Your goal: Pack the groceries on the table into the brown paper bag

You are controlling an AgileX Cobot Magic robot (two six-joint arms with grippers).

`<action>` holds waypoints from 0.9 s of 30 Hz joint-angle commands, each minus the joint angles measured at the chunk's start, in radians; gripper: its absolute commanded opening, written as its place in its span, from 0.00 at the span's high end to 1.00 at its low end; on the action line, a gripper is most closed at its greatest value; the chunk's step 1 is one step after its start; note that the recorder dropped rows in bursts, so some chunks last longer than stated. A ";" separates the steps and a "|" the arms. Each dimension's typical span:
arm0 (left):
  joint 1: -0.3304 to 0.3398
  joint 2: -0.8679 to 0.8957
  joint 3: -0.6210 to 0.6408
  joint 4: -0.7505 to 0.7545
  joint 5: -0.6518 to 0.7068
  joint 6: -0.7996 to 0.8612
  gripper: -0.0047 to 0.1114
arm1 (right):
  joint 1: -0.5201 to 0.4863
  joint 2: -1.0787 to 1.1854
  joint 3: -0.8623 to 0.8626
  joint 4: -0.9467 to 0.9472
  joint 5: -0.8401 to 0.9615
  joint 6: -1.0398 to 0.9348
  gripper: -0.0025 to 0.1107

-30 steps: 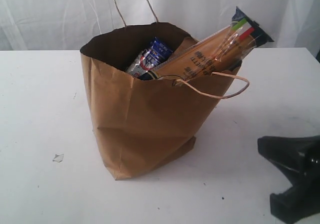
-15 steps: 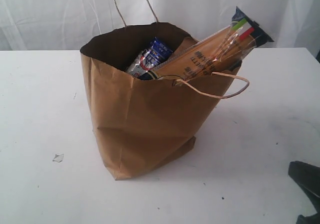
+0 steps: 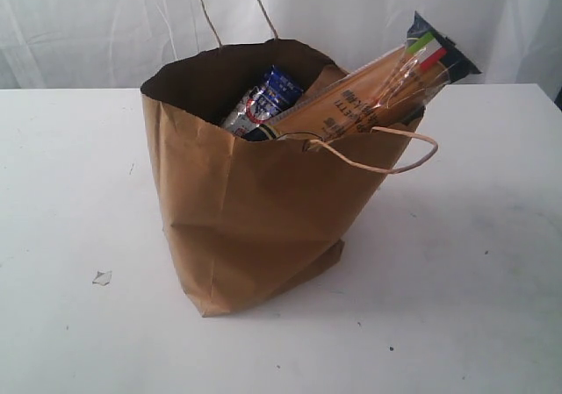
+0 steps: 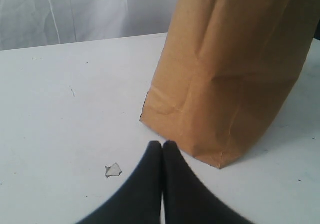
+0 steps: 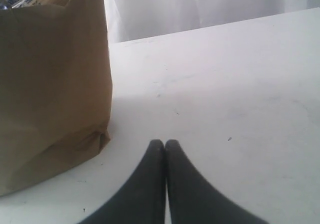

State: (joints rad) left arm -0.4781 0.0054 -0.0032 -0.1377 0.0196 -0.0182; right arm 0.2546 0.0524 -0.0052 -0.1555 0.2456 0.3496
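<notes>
The bag (image 3: 255, 210) stands upright on the surface (image 3: 70, 192). The spaghetti pack (image 3: 378, 87), too long to fit, leans out over the bag's rim beside the carton (image 3: 263, 104). The left gripper (image 4: 163, 143) and right gripper (image 5: 165, 141) hang closed, empty, well above the table, back from the bag.

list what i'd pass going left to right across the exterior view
small pale scrap on the table → brown paper bag, and in its open mouth: small blue-white carton → long spaghetti pack, poking out past the right rim
</notes>
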 commanded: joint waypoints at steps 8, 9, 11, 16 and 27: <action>0.000 -0.005 0.003 -0.004 0.004 0.000 0.96 | -0.008 -0.037 0.005 -0.001 0.039 -0.008 0.98; 0.000 -0.005 0.003 -0.004 0.004 0.000 0.96 | -0.008 -0.037 0.005 -0.001 0.039 -0.008 0.98; 0.000 -0.005 0.003 -0.004 0.004 0.000 0.96 | -0.008 -0.037 0.005 -0.001 0.039 -0.008 0.98; 0.000 -0.005 0.003 -0.004 0.004 0.000 0.96 | -0.008 -0.037 0.005 -0.001 0.039 -0.008 0.98; 0.000 -0.005 0.003 -0.004 0.004 0.000 0.96 | -0.008 -0.038 0.005 -0.001 0.045 -0.189 0.98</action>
State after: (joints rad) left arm -0.4781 0.0054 -0.0032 -0.1377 0.0196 -0.0182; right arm 0.2512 0.0214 -0.0052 -0.1555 0.2850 0.2537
